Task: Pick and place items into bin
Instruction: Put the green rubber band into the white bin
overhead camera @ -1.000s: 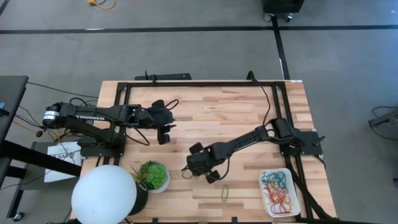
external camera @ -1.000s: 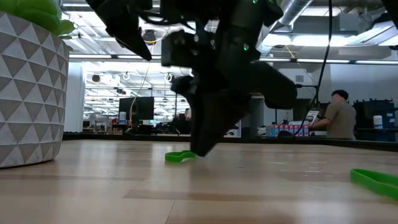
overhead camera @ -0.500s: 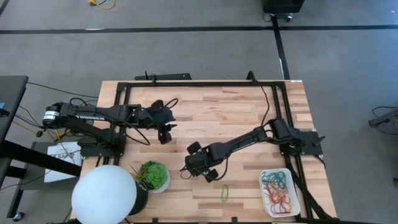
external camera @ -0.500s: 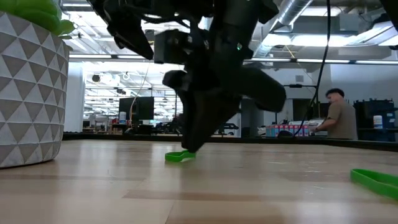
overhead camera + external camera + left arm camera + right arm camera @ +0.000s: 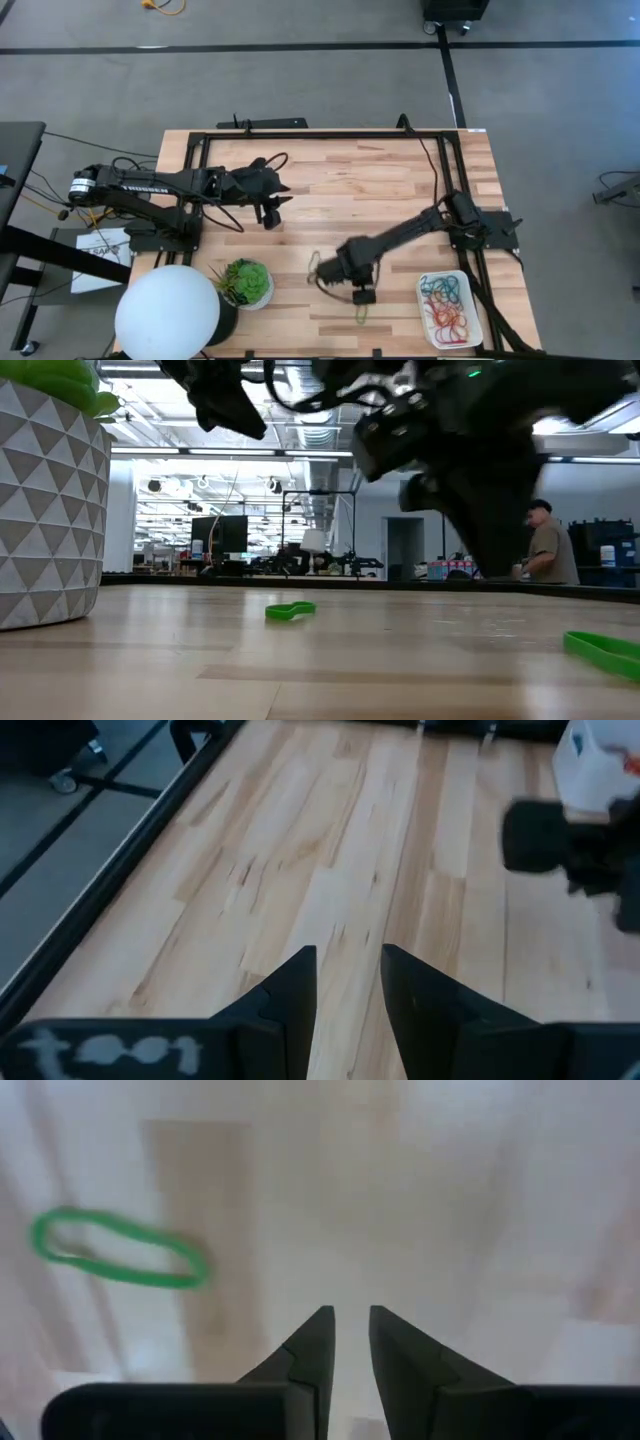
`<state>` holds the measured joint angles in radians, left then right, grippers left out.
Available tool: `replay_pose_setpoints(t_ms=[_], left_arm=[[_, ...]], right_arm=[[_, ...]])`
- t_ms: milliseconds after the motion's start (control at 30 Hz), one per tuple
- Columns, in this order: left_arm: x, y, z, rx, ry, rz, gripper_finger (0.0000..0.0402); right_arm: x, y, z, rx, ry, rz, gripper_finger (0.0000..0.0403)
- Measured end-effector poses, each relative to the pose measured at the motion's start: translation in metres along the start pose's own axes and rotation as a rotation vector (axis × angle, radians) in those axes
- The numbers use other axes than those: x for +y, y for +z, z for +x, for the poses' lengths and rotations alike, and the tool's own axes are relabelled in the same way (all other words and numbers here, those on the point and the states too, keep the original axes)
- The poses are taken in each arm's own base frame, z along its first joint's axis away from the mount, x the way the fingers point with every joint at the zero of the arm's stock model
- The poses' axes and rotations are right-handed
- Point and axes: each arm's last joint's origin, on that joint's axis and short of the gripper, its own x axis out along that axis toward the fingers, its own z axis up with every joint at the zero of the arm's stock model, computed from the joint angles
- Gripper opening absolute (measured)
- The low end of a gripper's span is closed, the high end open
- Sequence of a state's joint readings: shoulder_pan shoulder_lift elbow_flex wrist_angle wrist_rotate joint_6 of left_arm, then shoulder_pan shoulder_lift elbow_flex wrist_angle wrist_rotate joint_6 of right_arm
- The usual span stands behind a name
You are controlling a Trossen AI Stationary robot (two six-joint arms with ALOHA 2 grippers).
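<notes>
The right claw has swung toward the bin (apparently empty-fingered), leaving the green band.

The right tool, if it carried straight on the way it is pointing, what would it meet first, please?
Probably the bare wooden table. Seen from its wrist, the right tool points down at the boards with nothing between; the green rubber band lies off to one side, though depth is hard to judge.

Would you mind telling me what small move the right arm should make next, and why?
Probably shift the right gripper sideways until the green band lies between its fingers, then lower onto it. In the right wrist view the loop lies flat on the table, off to one side of the fingers, which stand slightly apart with nothing between them. The bin already holds many bands.
</notes>
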<state>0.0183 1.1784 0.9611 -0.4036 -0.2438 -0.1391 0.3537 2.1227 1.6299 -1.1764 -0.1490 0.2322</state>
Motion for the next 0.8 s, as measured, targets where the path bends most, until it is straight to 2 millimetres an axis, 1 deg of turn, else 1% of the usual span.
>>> replay_pose_setpoints(t_ms=[133,200,333,567,667,800], left_arm=[[0.0,0.003,0.0,-0.028,-0.004,-0.021,0.0104],[0.0,0.002,0.0,-0.023,-0.004,-0.047,0.0104],[-0.001,0.002,0.0,-0.015,-0.014,-0.095,0.0104],[-0.001,0.001,0.001,-0.009,-0.014,-0.096,0.0104],[-0.002,0.0,0.006,0.003,-0.012,-0.093,0.0104],[-0.004,-0.003,0.015,0.034,-0.006,-0.085,0.0104]], right_arm=[[0.027,-0.008,0.017,-0.013,0.008,-0.075,0.0061],[0.037,-0.007,0.019,-0.044,0.014,-0.1,0.0061],[0.041,-0.007,0.018,-0.062,0.016,-0.08,0.0061],[0.042,-0.005,0.017,-0.08,0.051,-0.073,0.0061],[0.044,-0.005,0.017,-0.085,0.061,-0.033,0.0061],[0.052,-0.005,0.018,-0.107,0.085,0.018,0.0061]])
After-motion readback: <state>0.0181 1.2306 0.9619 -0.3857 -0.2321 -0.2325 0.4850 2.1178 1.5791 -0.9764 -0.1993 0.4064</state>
